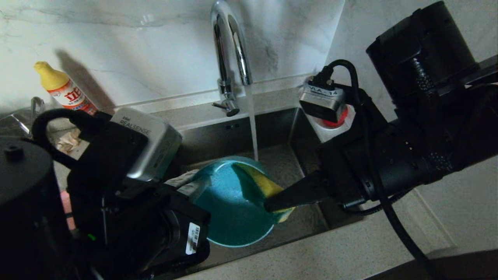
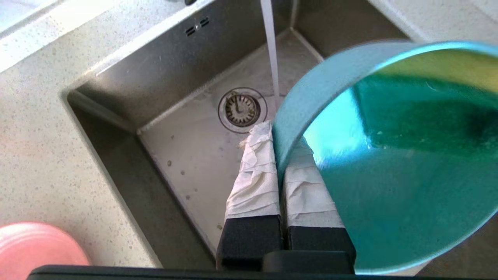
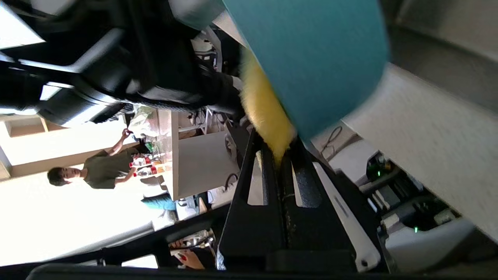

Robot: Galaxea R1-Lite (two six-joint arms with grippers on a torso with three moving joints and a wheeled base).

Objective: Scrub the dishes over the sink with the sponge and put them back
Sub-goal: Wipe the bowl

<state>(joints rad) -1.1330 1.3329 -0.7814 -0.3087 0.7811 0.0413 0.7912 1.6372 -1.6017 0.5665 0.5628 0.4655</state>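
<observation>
Over the sink (image 1: pixel 280 128) the left hand (image 2: pixel 278 151) pinches the rim of the teal bowl (image 1: pixel 229 206), its white-wrapped fingers (image 2: pixel 255 175) clamped either side of the wall, holding the bowl tilted above the basin; the right hand (image 1: pixel 272 204) grips the yellow sponge (image 1: pixel 268 186) tight and presses it against the bowl's inside; water runs from the chrome tap (image 1: pixel 229 58) just behind the bowl; the pink plate (image 2: pixel 39 245) lies on the tabletop (image 2: pixel 39 147) beside the sink.

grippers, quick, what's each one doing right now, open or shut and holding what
left gripper: shut on the rim of the teal bowl, held over the sink.
right gripper: shut on the sponge, pressed inside the bowl.
</observation>
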